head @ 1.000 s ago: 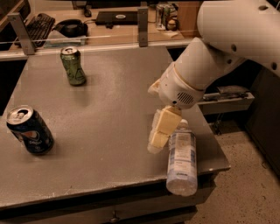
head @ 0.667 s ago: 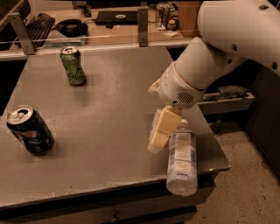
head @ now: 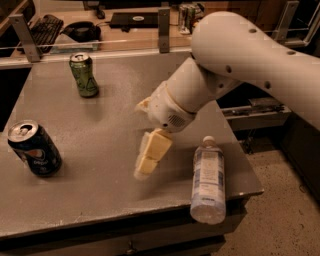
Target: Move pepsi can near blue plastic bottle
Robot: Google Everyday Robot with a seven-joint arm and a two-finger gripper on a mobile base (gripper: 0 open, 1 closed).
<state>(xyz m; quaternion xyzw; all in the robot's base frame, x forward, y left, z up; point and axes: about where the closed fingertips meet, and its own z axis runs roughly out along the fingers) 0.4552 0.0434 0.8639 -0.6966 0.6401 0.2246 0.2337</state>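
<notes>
The pepsi can (head: 35, 149), dark blue with a silver top, stands at the table's front left. The blue plastic bottle (head: 207, 182) lies on its side at the front right, with its white cap pointing away and its base at the table's front edge. My gripper (head: 147, 159), cream-coloured, hangs from the white arm (head: 240, 65) and points down over the middle of the table. It is left of the bottle and well right of the pepsi can, and touches neither. It holds nothing.
A green dented can (head: 84, 75) stands at the back left of the grey table (head: 100, 200). Behind the table, a desk holds a keyboard (head: 44, 27), a dark laptop (head: 132, 19) and some cans (head: 187, 12). The table ends to the right.
The gripper and forearm have moved left, away from the bottle and toward the pepsi can. The cans and the bottle have not moved.
</notes>
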